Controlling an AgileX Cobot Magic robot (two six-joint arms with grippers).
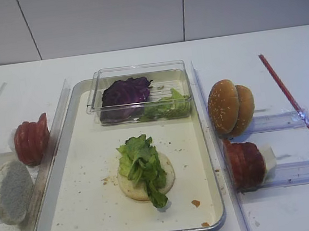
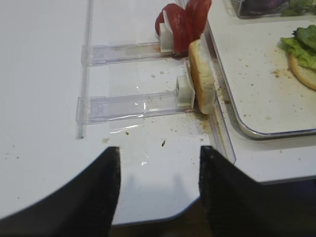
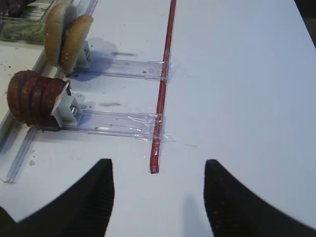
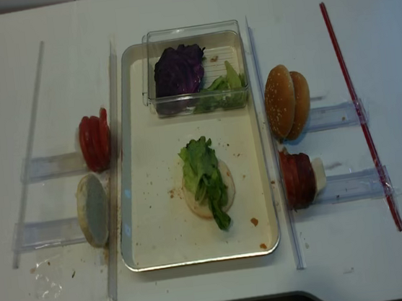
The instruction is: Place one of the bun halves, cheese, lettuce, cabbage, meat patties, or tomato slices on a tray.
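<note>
Both grippers hang apart and empty at the near table edge, the right gripper [image 3: 157, 197] nearer the meat patties [image 3: 32, 96] up-left of it, tray [image 1: 88, 215] already holding bun and lettuce [image 1: 142, 162].

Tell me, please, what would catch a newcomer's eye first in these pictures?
Most striking is the lettuce draped over a pale bun half in the middle of the tray. Behind it, at the tray's far end, a clear plastic box holds the dark purple cabbage beside more green leaves. The bright red tomato slices stand on edge left of the tray, with sesame bun tops on the right.
</note>
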